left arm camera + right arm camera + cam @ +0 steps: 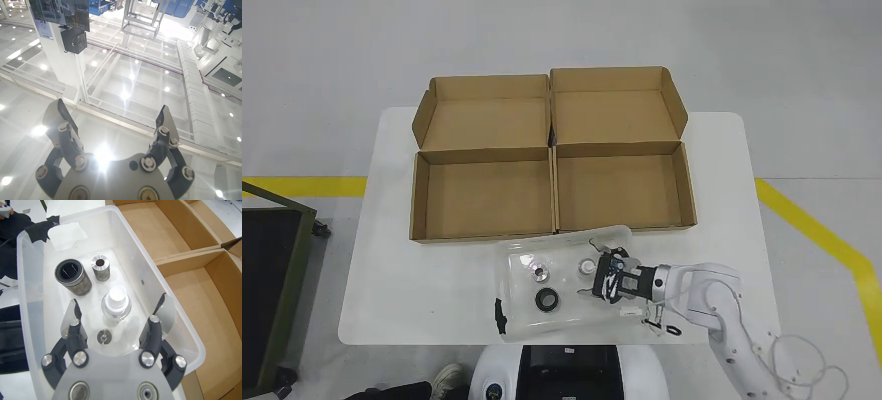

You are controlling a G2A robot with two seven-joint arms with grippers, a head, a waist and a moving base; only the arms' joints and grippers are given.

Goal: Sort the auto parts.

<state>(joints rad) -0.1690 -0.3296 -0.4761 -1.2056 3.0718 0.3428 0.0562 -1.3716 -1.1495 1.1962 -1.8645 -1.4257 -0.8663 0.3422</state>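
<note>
A clear plastic bin (157,275) (517,315) at the table's front holds the parts. In it stand a dark ringed linear bearing (72,277) (547,298), a steel bushing (100,269) (539,268), a white plastic part (116,303) (587,266) and a small metal disc (104,336). My right gripper (119,300) (604,278) hangs open just above the bin's right end, its fingers on either side of the white part and not touching it. My left gripper (112,104) is open and holds nothing, pointing up at the ceiling.
Two open cardboard boxes sit side by side behind the bin, a left one (482,197) and a right one (620,190) (198,306), lids folded back. A white paper scrap (66,236) lies at the bin's far end.
</note>
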